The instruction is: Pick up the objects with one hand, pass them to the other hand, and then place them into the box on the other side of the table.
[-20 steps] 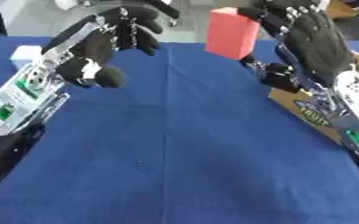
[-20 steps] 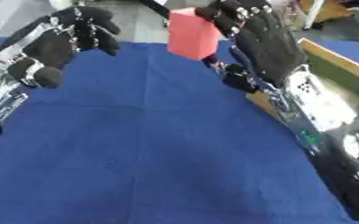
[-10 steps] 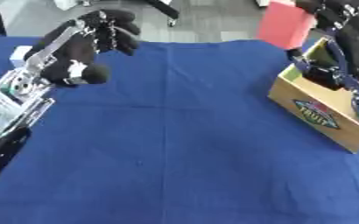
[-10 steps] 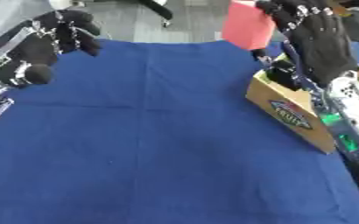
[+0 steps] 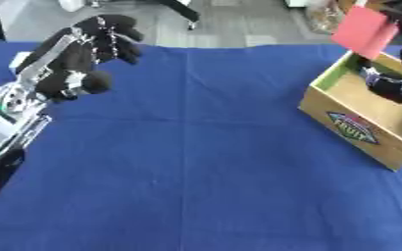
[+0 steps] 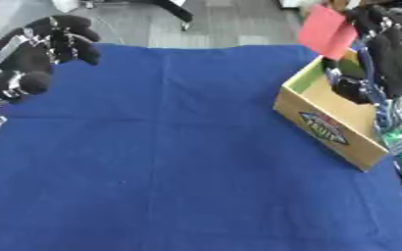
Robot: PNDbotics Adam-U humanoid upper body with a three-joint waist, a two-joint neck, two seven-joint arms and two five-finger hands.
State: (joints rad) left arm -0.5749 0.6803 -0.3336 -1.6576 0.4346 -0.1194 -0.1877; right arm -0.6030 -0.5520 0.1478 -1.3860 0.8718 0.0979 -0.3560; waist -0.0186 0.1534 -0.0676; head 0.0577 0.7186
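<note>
blue cloth (image 5: 196, 162) covers the table, grey floor (image 5: 230, 24) beyond; right hand (image 6: 397, 54) grips red block (image 6: 326, 32) above box (image 6: 329, 122).

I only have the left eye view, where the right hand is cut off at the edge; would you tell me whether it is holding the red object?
Observer: Yes. The right eye view shows most of the right hand, with its fingers curled on the right edge of the red object.
Operator: Thank you. Is it over the box?
Observer: It looks to be above the far end of the box, not inside. Here the box's near right corner shows whole, resting on the blue cloth.
</note>
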